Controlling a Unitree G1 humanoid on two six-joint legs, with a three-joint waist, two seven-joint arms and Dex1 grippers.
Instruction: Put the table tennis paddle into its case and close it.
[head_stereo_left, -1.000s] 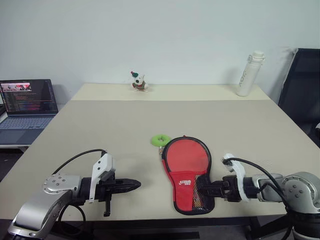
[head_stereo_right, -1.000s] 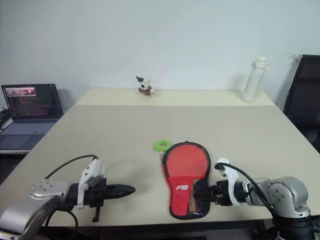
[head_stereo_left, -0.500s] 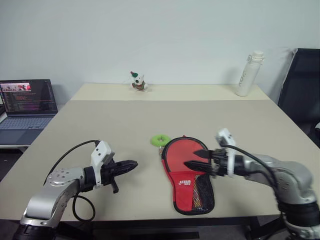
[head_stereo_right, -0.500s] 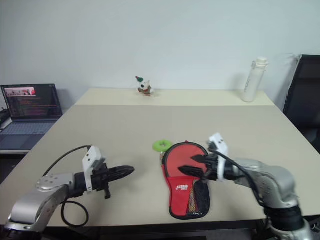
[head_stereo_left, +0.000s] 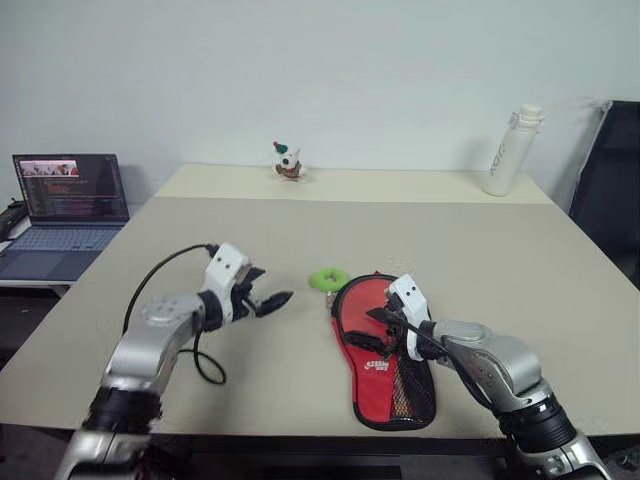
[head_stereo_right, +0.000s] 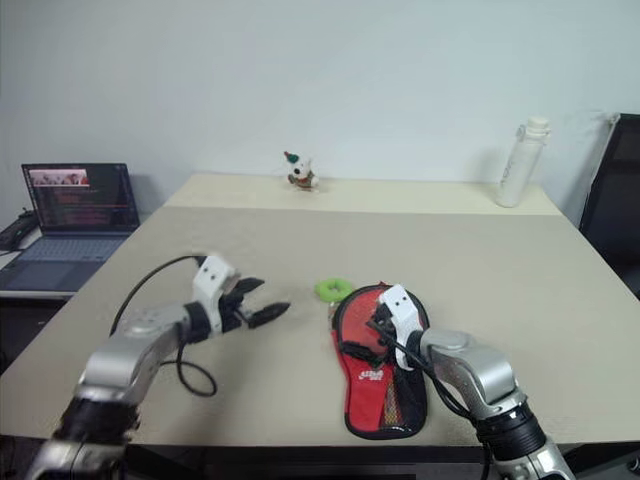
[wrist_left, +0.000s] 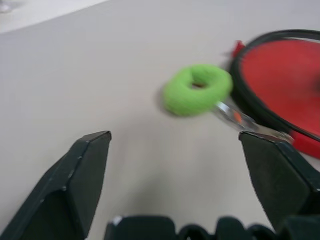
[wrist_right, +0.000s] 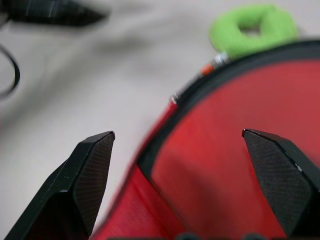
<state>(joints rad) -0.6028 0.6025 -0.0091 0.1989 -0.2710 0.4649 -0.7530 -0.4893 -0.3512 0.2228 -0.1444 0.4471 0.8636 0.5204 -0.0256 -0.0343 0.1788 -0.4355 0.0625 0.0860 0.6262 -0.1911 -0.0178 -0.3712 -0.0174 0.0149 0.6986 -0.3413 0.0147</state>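
Red fabric with white lettering and black mesh faces up on the case, which lies flat on the beige bench near its front edge, round end toward the far edge and narrow mesh end toward the front. Its black edging runs round the whole outline, and the green ring charm rests on the bench just beside the round end, joined to it by a short metal link. The table tennis paddle sits inside the case. The right gripper hangs over the round red part of the case, its fingers spread wide and grasping nothing; contact with the fabric cannot be confirmed. The left gripper is above bare bench surface, apart from the case, pointing toward the charm, its fingers released and empty. At the far edge stand a small toy figure and, toward the far right corner, a white bottle. An open laptop sits on a separate lower surface beyond the left edge.
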